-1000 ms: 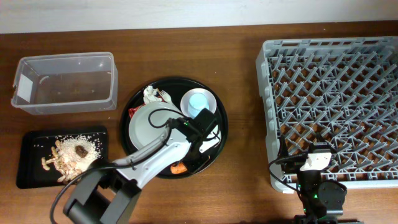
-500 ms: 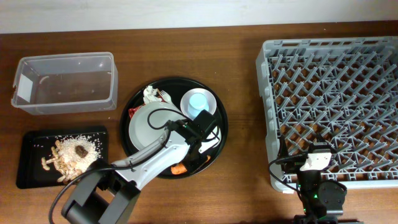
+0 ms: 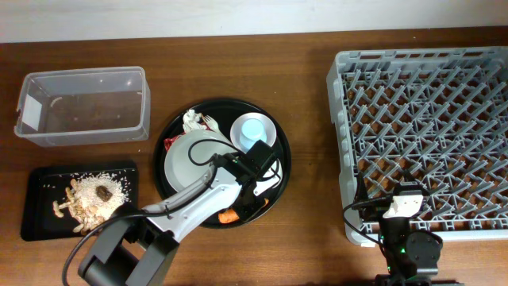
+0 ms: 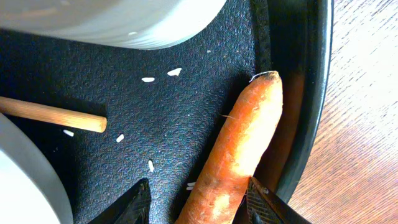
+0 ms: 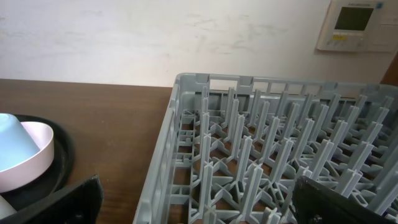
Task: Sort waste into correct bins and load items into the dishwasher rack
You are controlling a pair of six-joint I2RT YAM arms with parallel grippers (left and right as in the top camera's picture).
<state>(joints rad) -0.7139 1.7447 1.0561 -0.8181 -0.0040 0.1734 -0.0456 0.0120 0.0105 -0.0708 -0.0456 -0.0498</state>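
An orange carrot (image 4: pixel 239 146) lies on the round black tray (image 3: pixel 279 179) by its front rim; it also shows in the overhead view (image 3: pixel 228 215). My left gripper (image 4: pixel 198 208) is open with one finger on each side of the carrot. My right gripper (image 5: pixel 199 205) is open and empty over the front left corner of the grey rack (image 3: pixel 337 119). The grey plate (image 3: pixel 189 159), the white bowl (image 3: pixel 267 127) holding the blue cup (image 3: pixel 252 129), the tissue (image 3: pixel 193 120) and the red wrapper (image 3: pixel 169 144) sit on the round tray.
The clear tub (image 3: pixel 83 107) stands at the far left. In front of it the shallow black tray (image 3: pixel 36 183) holds rice, beige strips and a brown lump (image 3: pixel 103 193). A wooden stick (image 4: pixel 50 115) and a white dish (image 4: pixel 124 22) lie near the carrot.
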